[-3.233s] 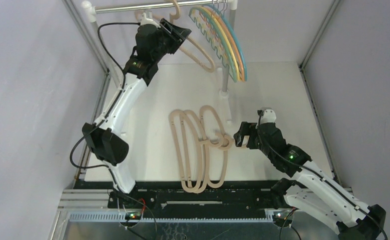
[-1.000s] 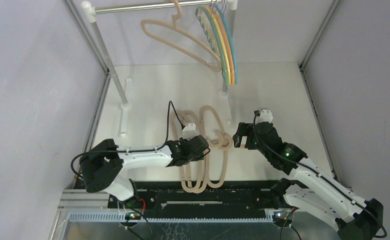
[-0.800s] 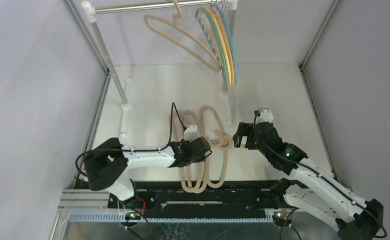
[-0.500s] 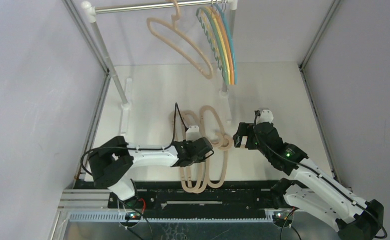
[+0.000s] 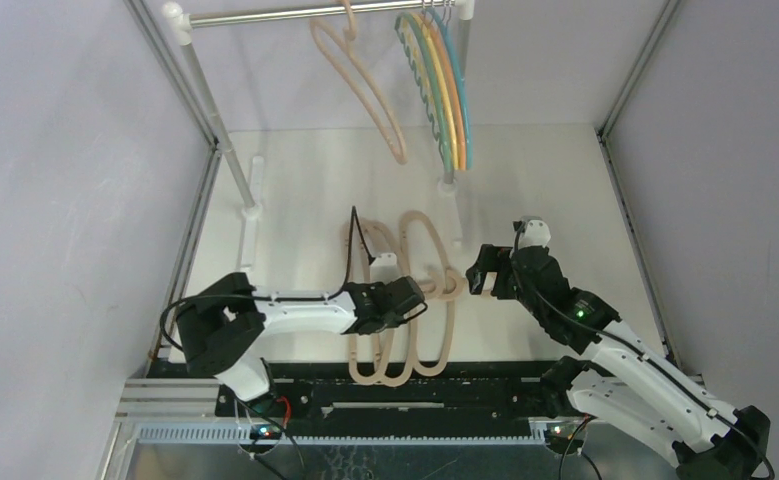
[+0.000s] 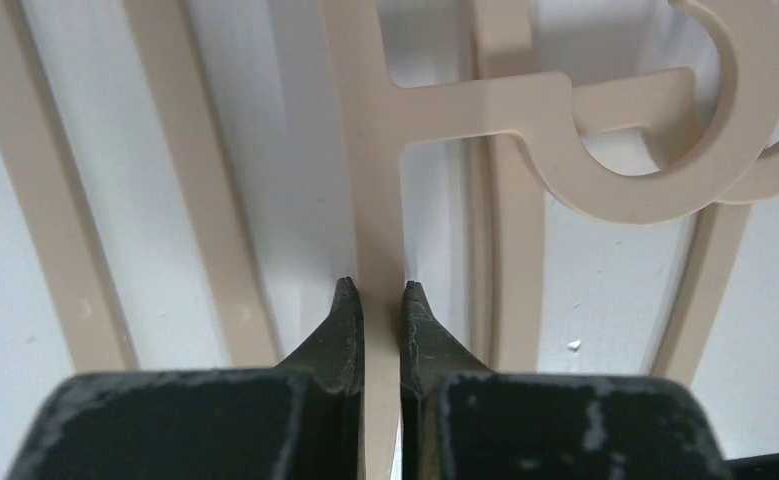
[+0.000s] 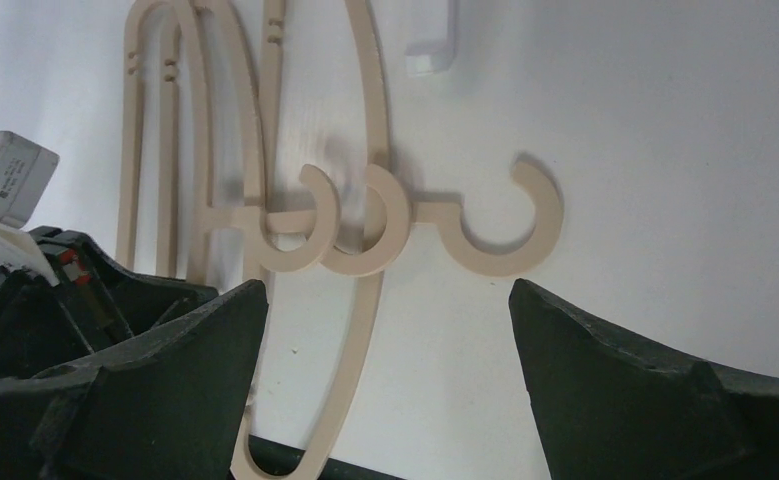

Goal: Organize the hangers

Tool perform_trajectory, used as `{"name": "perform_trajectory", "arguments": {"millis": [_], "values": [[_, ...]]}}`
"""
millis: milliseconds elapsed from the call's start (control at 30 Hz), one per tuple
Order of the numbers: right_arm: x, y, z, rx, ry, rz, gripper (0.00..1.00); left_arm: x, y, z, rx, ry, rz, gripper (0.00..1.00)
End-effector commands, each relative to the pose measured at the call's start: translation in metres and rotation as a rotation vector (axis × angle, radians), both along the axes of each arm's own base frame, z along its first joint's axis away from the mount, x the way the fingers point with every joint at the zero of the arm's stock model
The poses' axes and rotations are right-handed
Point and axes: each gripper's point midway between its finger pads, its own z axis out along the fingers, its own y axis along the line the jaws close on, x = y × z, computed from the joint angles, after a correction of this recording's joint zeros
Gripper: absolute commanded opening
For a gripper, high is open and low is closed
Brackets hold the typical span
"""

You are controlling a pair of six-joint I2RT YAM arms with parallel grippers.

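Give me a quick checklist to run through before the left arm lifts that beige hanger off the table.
1. Left pincer shut on the beige hanger bar: ok.
2. Right pincer open, holding nothing: ok.
3. Hooks of the table hangers free of each other: not ok, they overlap.
4. Bare rail left of the hung beige hanger: ok.
5. Gripped hanger lying topmost: cannot tell.

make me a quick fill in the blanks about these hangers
The left pincer is shut on a ____ hanger on the table.
The right pincer is ____.
On the rail, ____ beige hanger hangs beside the thin coloured hangers.
Missing: beige; open; one.
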Motion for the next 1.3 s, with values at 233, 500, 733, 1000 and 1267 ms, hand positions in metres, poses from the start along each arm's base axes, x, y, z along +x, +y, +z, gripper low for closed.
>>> {"name": "perform_trajectory", "arguments": {"millis": [233,500,733,1000,1267], "values": [[0.006,0.0,0.005,0.017,-0.026,-0.026,1.0,0.025,0.053,0.125,-0.118,-0.209,0.109,0.0],[0.005,0.0,0.011,0.032,-0.041,-0.023,1.0,0.044,0.101,0.196,-0.347,-0.352,0.179,0.0],[0.006,0.002,0.011,0.035,-0.042,-0.023,1.0,0.041,0.111,0.248,-0.57,-0.453,0.107,0.0],[0.006,0.004,0.01,0.038,-0.035,-0.016,1.0,0.065,0.131,0.31,-0.688,-0.595,0.1,0.0],[0.01,0.008,0.015,0.018,-0.044,0.012,1.0,0.093,0.121,0.369,-0.816,-0.706,0.016,0.0]]}}
